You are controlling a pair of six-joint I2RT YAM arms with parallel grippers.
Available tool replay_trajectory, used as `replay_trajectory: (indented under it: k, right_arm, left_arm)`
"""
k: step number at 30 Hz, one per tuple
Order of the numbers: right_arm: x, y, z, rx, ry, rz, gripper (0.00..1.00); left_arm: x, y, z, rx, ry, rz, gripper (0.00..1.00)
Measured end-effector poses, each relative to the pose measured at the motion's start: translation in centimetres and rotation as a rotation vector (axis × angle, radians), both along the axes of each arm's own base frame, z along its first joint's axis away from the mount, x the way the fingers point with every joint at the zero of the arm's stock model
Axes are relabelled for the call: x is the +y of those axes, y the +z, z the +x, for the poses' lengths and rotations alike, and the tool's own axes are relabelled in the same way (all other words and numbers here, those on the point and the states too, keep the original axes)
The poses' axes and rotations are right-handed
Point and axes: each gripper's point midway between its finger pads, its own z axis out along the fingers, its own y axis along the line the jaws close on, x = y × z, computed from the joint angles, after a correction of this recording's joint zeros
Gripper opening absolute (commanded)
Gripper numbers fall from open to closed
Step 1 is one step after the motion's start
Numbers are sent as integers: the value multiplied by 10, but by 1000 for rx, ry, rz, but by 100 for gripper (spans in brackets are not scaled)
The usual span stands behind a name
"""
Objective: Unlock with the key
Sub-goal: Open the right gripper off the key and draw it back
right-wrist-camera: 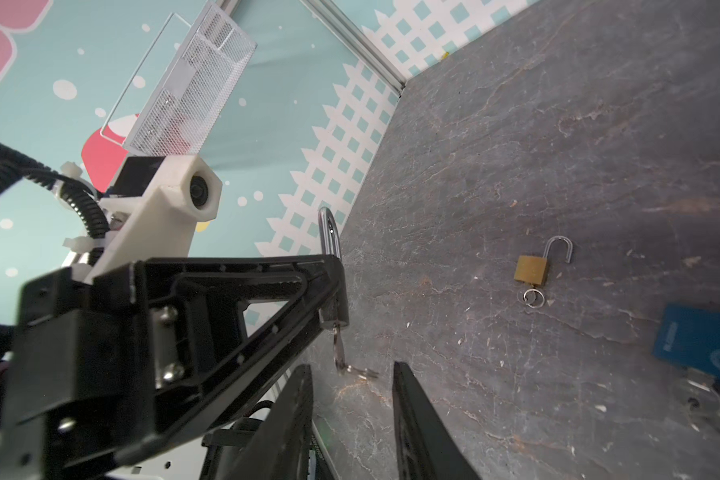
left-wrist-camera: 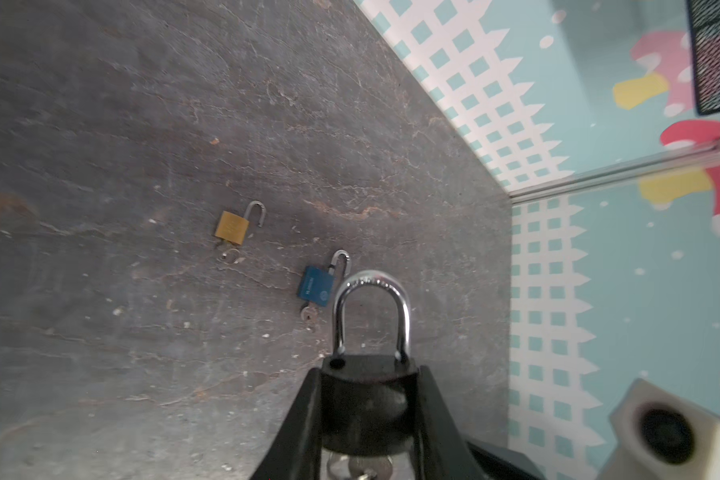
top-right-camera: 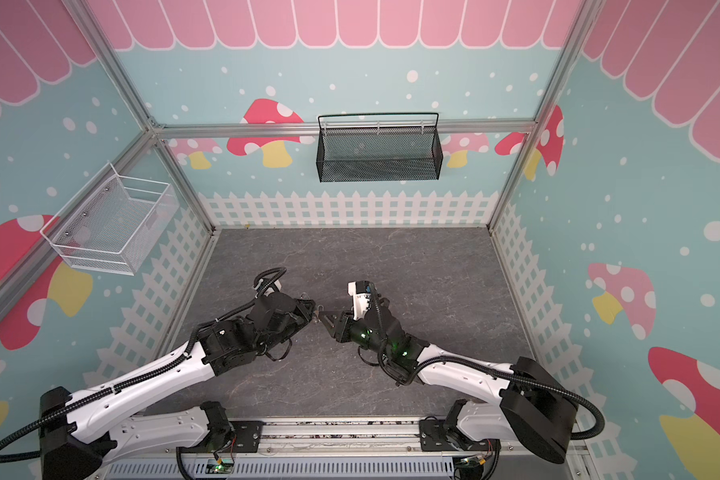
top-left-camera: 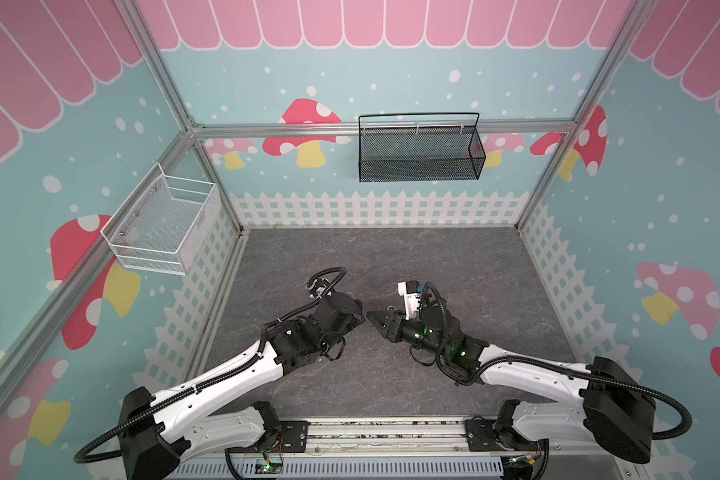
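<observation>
The left jaws are clamped on the body of a black padlock [left-wrist-camera: 368, 395], seen at lower centre of the left wrist view with its silver shackle [left-wrist-camera: 371, 307] pointed up the frame. The key [right-wrist-camera: 338, 347] is lodged in its keyhole, just ahead of the right jaws, which are held apart. A brass padlock [left-wrist-camera: 232, 226] and a blue padlock [left-wrist-camera: 316, 286] are laid open on the counter [left-wrist-camera: 100, 166], mid-frame.

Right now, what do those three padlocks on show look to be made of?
The gold padlock is likely brass, by its dull yellow body. The blue padlock is probably painted or coated metal, flat matte blue. The black padlock in the left hand has a dark body, paint or plastic unclear; its loop looks like chromed steel, mirror-bright.
</observation>
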Motion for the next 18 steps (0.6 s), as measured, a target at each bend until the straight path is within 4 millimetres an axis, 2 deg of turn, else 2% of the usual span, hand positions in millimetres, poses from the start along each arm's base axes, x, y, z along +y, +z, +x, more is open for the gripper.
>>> replay_trajectory:
  k: [5, 9, 14, 18]
  right_arm:
    - [-18, 1, 0, -40, -23, -77, 55]
    - [-39, 0, 3, -65, -42, -147, 61]
    - [-60, 4, 12, -78, -35, -231, 62]
    - [-61, 19, 11, -127, 21, -288, 63]
  left_arm:
    - [6, -7, -6, -25, -128, 168, 0]
    - [9, 1, -9, -115, -231, 269, 0]
    - [12, 4, -17, -277, -353, 364, 0]
    - [11, -3, -22, -374, -438, 447, 0]
